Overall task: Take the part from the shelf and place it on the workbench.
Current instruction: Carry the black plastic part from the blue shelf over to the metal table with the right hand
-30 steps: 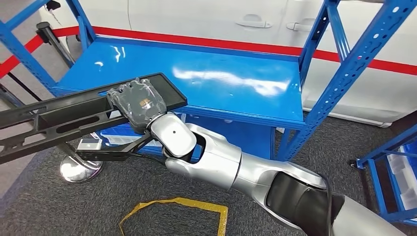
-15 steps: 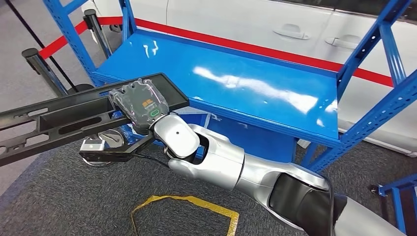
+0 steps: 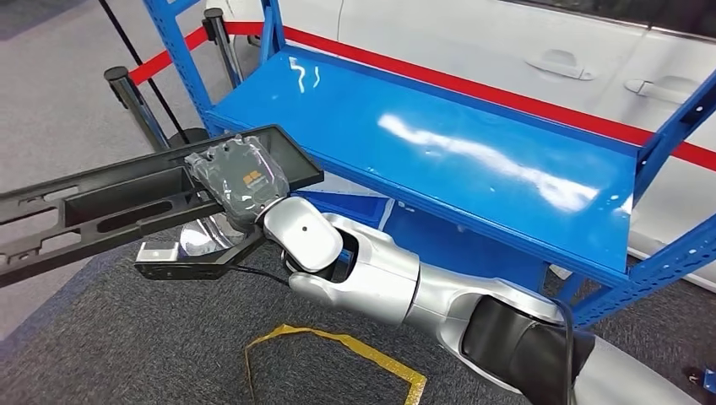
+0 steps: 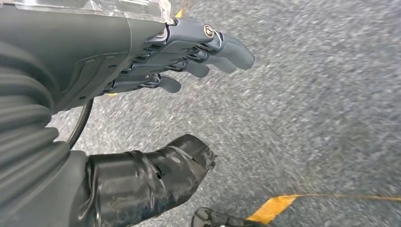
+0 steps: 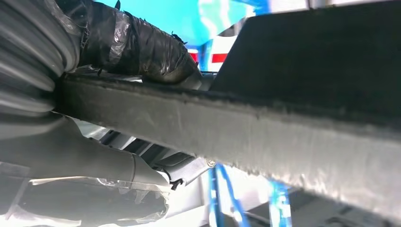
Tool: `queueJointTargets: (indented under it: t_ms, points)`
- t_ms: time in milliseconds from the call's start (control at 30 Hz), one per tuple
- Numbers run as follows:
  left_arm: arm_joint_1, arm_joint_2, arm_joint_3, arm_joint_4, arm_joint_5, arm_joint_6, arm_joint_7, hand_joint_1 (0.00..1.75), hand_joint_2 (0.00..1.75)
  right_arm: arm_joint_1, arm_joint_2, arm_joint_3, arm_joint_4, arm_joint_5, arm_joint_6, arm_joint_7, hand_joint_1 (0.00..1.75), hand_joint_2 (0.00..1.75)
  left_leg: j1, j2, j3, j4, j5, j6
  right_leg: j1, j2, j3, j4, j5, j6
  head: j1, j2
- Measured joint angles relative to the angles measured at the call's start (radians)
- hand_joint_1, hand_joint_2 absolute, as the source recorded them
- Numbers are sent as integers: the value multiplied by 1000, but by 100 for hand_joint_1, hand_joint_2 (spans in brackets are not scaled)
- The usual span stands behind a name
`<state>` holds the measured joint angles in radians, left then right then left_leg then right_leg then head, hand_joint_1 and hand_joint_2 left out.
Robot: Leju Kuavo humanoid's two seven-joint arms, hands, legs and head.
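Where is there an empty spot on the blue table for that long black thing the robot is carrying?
The whole top of the blue workbench looks bare, from the blue upright by the red rope across to the far upright. The black part, held by the right hand, overlaps only the near corner, so that is the one crowded spot.

Bright, even overhead light in head view. White glare streaks run across the glossy blue workbench top point(image 3: 473, 152), w/ small glints at its far left. Soft shadow under the right arm. Left wrist view: grey floor point(image 4: 321, 94) motion-blurred. Right wrist view dim, backlit; near black part point(image 5: 265, 132) out of focus.
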<state>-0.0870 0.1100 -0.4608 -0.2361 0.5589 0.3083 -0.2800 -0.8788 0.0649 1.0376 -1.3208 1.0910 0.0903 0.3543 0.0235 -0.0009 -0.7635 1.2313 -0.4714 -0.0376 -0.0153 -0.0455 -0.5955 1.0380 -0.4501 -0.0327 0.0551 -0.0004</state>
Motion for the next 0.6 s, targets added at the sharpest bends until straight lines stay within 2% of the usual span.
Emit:
queueJointTargets:
  t_ms: [33, 100, 133, 200, 233, 300, 367, 400, 433, 467, 500, 533, 567, 600]
  points:
    - [0, 0, 0, 0, 0, 1, 0, 0, 175, 0, 0, 0, -1, 0, 0, 0, 175, 175, 0, 16, 37, -69, 32, 1, 0, -10, 3, 1, -3, 3, 0, 0]
    - [-4, 1, 0, 0, 0, 3, -1, 0, 175, -2, 0, 0, -4, 0, -1, 0, 175, 175, -10, 45, 97, -181, 67, 12, 6, -28, 7, 1, -9, 12, 0, 0]
    - [-5, 1, 0, 0, 0, 4, -2, 0, 175, -3, 0, 0, -5, 0, -1, 0, 175, 175, -15, 52, 109, -206, 70, 20, 9, -36, 9, 1, -12, 17, 0, 0]
    - [-3, 1, 0, 0, 0, 6, -6, 0, 175, -4, 0, 0, -7, 1, -1, -1, 175, 175, -19, 35, 110, -211, 69, 37, 13, -51, 14, -3, -15, 27, 2, 0]
    - [-1, 1, 0, 0, 0, 7, -9, 0, 175, -5, 0, 0, -9, 0, 0, -1, 175, 175, -17, 26, 112, -214, 70, 44, 11, -49, 16, 0, -20, 33, 2, 0]
    - [1, 1, 0, 0, 1, 9, -14, 0, 175, -7, -1, 0, -12, -2, 0, -4, 175, 175, -14, 10, 118, -222, 73, 59, 8, -14, -1, 46, -53, 41, 4, 0]
    - [-2, 1, 0, 0, 5, 9, -19, 0, 175, -8, -2, 0, -13, -5, 1, -8, 175, 175, -13, -9, 120, -224, 73, 69, 7, 31, -61, 171, -113, 40, 7, 0]
    - [-3, 1, 0, 0, 6, 9, -20, 0, 175, -7, -3, 0, -13, -6, 2, -9, 175, 175, -14, -21, 120, -223, 73, 72, 7, 40, -97, 238, -137, 40, 8, 0]
    - [-3, 1, 0, 0, 8, 9, -22, 0, 175, -6, -5, 0, -13, -6, 2, -10, 175, 175, -15, -33, 120, -222, 72, 72, 8, 44, -123, 283, -144, 39, 8, 0]
    - [-2, 1, 0, 0, 8, 8, -23, 0, 175, -5, -6, 0, -13, -6, 3, -11, 175, 175, -16, -46, 120, -221, 72, 73, 8, 45, -133, 292, -132, 38, 8, 0]
    - [-1, 1, 0, 0, 9, 8, -25, 0, 175, -5, -8, 0, -13, -6, 3, -12, 175, 175, -17, -59, 120, -218, 71, 73, 8, 48, -125, 262, -102, 36, 8, 0]
    - [-1, 1, 0, 0, 9, 7, -26, 0, 175, -5, -9, 0, -13, -6, 3, -14, 175, 175, -17, -72, 120, -215, 70, 71, 8, 60, -99, 199, -60, 32, 8, 0]
    - [-1, 0, 0, 0, 9, 6, -28, 0, 175, -6, -9, 0, -14, -6, 3, -16, 175, 175, -17, -85, 118, -210, 68, 69, 6, 83, -71, 129, -26, 27, 8, 0]
    - [-2, -1, 0, 0, 9, 6, -30, 0, 175, -7, -9, 0, -16, -8, 3, -18, 175, 175, -17, -97, 115, -205, 66, 65, 4, 102, -46, 71, -3, 25, 7, 0]
